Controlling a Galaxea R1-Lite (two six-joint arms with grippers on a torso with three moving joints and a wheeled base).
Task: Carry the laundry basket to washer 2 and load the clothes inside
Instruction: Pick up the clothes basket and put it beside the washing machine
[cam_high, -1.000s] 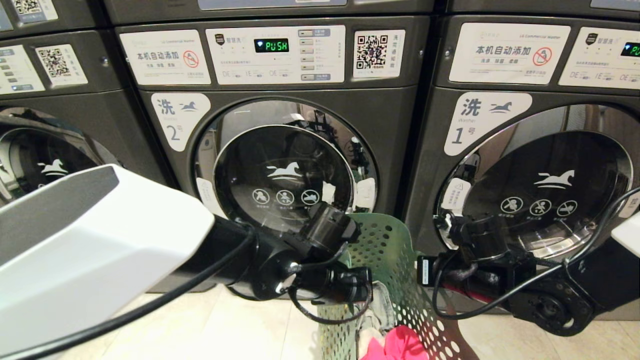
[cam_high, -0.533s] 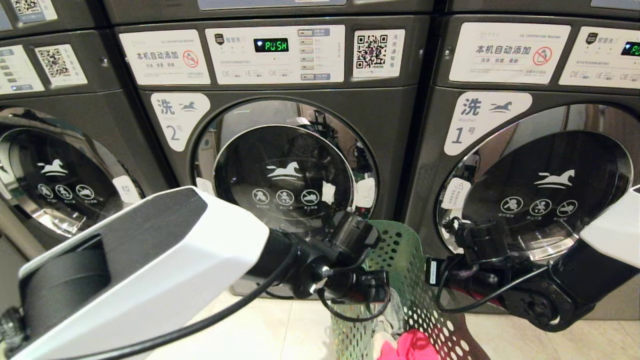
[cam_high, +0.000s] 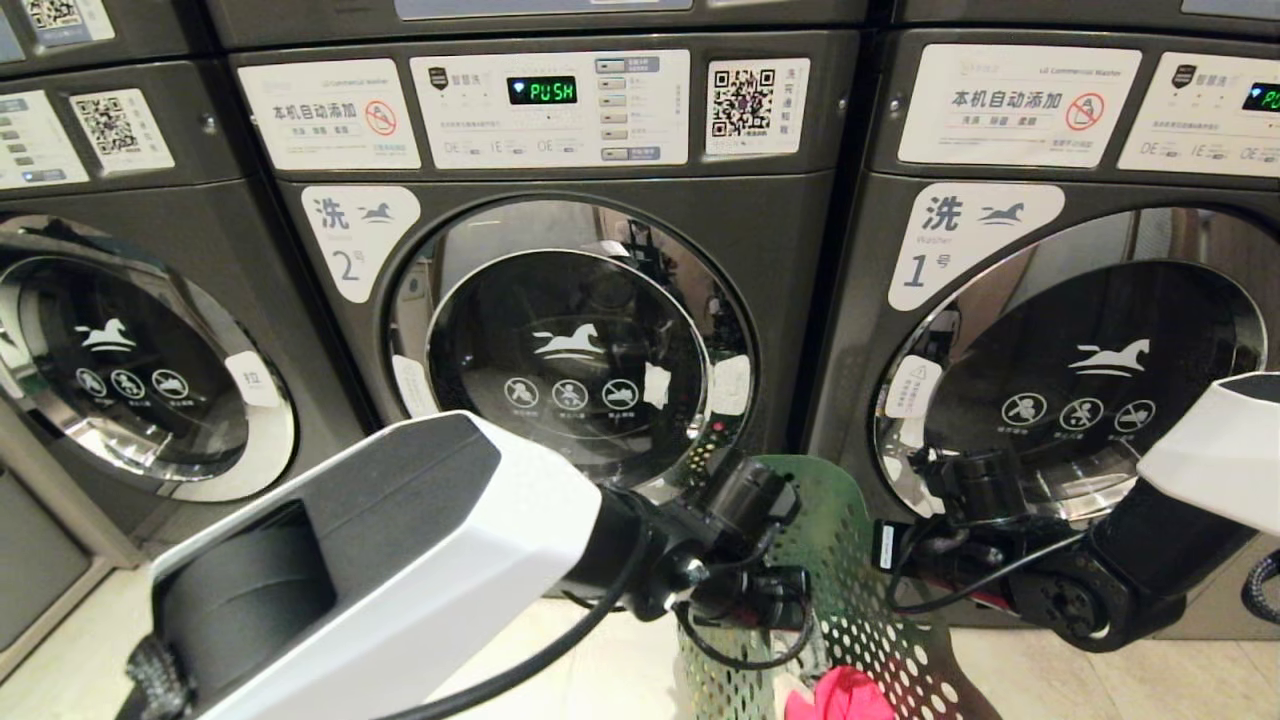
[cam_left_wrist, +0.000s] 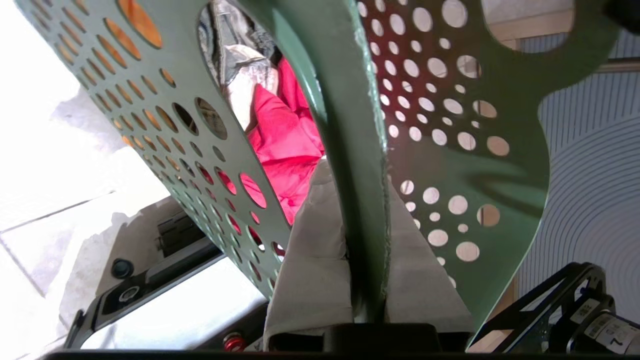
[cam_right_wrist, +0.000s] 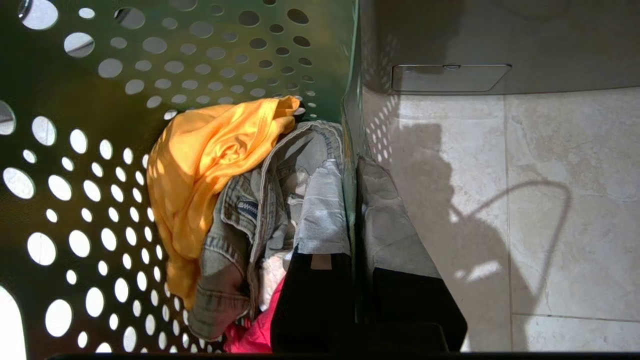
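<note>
The green laundry basket (cam_high: 835, 540) hangs low in front of the gap between washer 2 (cam_high: 570, 340) and the washer marked 1, held from both sides. My left gripper (cam_left_wrist: 362, 240) is shut on the laundry basket's wall, one padded finger on each face. My right gripper (cam_right_wrist: 352, 200) is shut on the opposite wall, one finger inside and one outside. The clothes lie in the basket: a mustard yellow piece (cam_right_wrist: 210, 160), a grey denim piece (cam_right_wrist: 255, 220) and a pink-red piece (cam_high: 845, 695). Washer 2's round door is closed.
The washer marked 1 (cam_high: 1080, 380) stands to the right and an unlabelled washer (cam_high: 130, 380) to the left, both with closed doors. Pale tiled floor (cam_high: 610, 680) runs below the machines. My left forearm (cam_high: 380, 580) fills the lower left of the head view.
Both arms and the basket have sunk and shifted to the right in the head view. The left forearm has uncovered the left-hand washer's door. The washers have not shifted.
</note>
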